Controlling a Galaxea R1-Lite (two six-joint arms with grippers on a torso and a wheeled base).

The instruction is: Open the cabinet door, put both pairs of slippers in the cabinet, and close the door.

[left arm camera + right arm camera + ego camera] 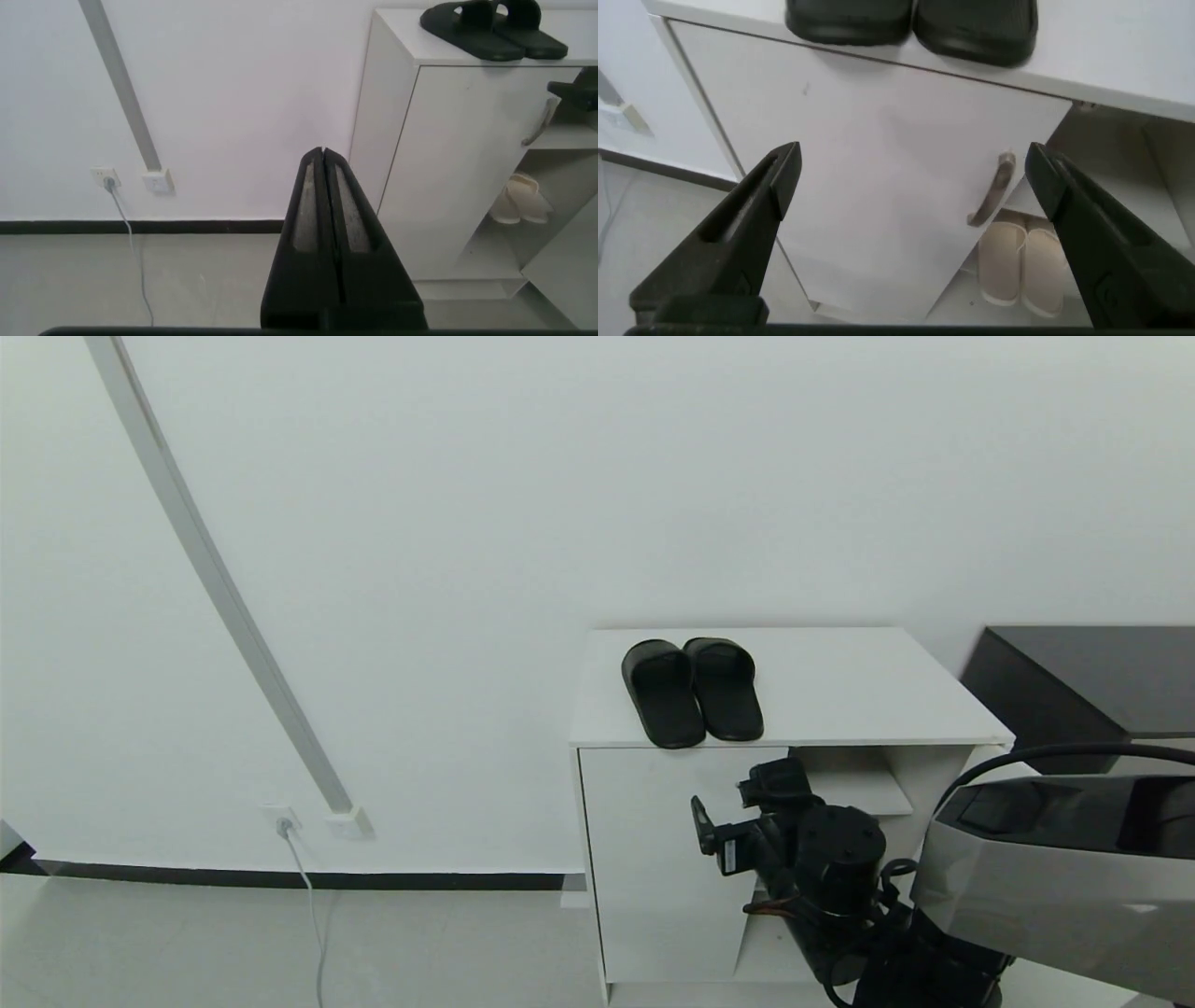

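Home-like entryway: white shoe cabinet [653, 859], black slippers [692, 692], wall socket [283, 819].

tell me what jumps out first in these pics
The black slippers sit side by side on top of the white cabinet, near its front edge. A pale pair lies inside on a low shelf, just past the door's handle. The right gripper hangs open in front of the door.

The cabinet [840, 681] stands open on its right half, leaving a way in above the beige slippers [1022, 266]. The shut left door [653, 859] blocks the rest. On top, the black slippers [691, 691] take the left part.
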